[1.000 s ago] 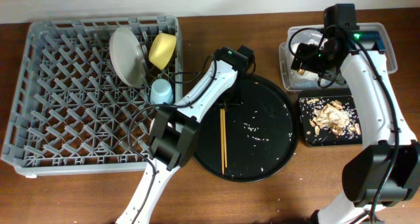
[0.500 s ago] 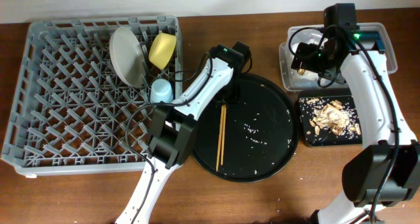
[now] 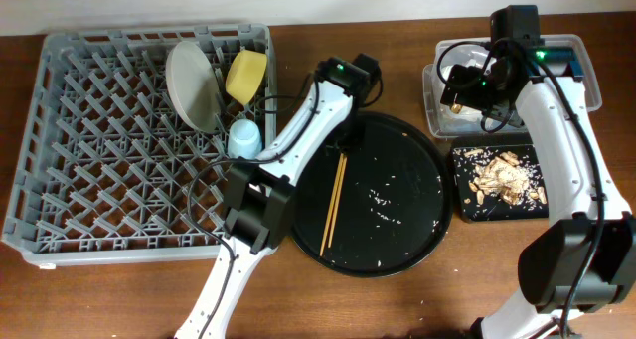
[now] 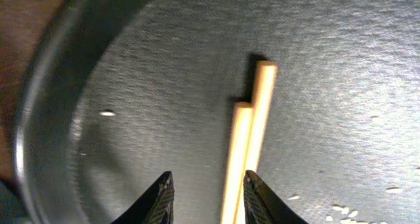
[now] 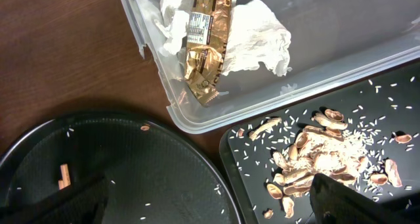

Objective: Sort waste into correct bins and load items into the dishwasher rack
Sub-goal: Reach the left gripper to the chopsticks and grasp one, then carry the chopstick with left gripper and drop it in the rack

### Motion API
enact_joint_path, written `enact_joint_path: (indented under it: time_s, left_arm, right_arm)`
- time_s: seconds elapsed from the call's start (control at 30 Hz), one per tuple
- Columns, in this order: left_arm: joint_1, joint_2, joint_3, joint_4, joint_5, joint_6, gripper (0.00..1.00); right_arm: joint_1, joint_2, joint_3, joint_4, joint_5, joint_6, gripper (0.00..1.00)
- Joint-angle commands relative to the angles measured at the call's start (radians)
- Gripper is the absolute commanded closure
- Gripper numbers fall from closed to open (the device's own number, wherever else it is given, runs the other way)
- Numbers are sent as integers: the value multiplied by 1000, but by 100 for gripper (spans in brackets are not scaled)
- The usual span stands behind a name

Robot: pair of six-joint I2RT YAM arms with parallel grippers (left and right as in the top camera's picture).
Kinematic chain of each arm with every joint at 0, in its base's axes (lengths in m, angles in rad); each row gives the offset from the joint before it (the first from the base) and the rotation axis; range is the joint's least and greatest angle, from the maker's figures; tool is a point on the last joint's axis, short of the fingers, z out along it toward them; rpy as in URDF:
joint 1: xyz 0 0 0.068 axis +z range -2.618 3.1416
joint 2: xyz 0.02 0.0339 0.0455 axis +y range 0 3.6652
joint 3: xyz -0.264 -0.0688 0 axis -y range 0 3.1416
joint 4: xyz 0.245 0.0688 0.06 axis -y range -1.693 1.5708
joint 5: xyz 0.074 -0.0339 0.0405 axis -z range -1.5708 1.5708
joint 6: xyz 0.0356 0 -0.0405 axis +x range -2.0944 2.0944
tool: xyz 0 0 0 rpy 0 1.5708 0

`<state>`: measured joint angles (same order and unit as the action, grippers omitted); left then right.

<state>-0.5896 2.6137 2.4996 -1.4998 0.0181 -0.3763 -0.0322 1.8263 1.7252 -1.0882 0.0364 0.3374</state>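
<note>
- Found two thin wooden chopsticks (image 3: 333,202) lying side by side on a large round black tray (image 3: 422,150), long axis running from its far rim toward its near edge, with the near ends slanted a little toward the large square grey plastic dishwasher rack (image 3: 99,180).
- Found the left gripper (image 4: 209,201) at the far ends of the pair, jaws part open. Saw the sticks passing between the fingertips (image 4: 163,199), close against one and clear of the other. Saw no clamp on them in the wrist view.
- Judged the left arm far the nearer, with the jaws already straddling the long axis, so only a squeeze across the sticks' width looked needed.
- Found the right gripper (image 5: 210,207) well apart from the chopsticks, spread wide and holding nothing, beside a clear rectangular plastic tub (image 5: 367,46) and a shallow black rectangular tray (image 3: 497,212).
- Noted crumpled white paper napkins (image 5: 262,27) and a gold-brown wrapper (image 5: 209,37) inside the tub, and brown and beige food scraps (image 5: 315,155) in the black rectangular tray.
- Noted a white round plate (image 3: 192,85), a small yellow bowl (image 3: 246,76) and a light blue cup (image 3: 243,137) already standing in the rack's far right corner. Saw no pink cup.
- Compared with a second before: found the chopsticks turned from straight to slanted, near ends swung toward the rack, and the left wrist shifted slightly toward the far rim. Found the right arm unmoved.
</note>
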Motion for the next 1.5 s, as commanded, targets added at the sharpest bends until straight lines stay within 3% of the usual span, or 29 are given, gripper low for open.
enact_joint_path:
  time_s: [0.0,0.07,0.47,0.73,0.8,0.83,1.0,1.2,1.33,1.47]
  left_arm:
    - [30,4,16,-21,-22,156,62]
    - [30,9,16,-18,-22,207,62]
    - [5,52,-2,45,24,207,62]
    - [-4,54,-106,120,28,206,63]
    - [-5,54,-106,123,27,206,78]
    - [-4,54,-106,124,27,206,97]
    - [-4,53,-79,111,31,206,100]
    - [7,37,193,-34,31,206,100]
    - [61,35,558,-188,31,207,100]
    - [135,-80,630,-188,-20,213,100]
  right_arm:
    - [-2,5,-1,3,-2,4,2]
    - [-2,5,-1,3,-2,4,2]
    - [-2,5,-1,3,-2,4,2]
    - [-2,5,-1,3,-2,4,2]
    - [-2,5,-1,3,-2,4,1]
    - [-2,5,-1,3,-2,4,2]
    - [-2,5,-1,3,-2,4,1]
    - [-2,5,-1,3,-2,4,2]
    - [-2,5,-1,3,-2,4,2]
    - [-2,5,-1,3,-2,4,2]
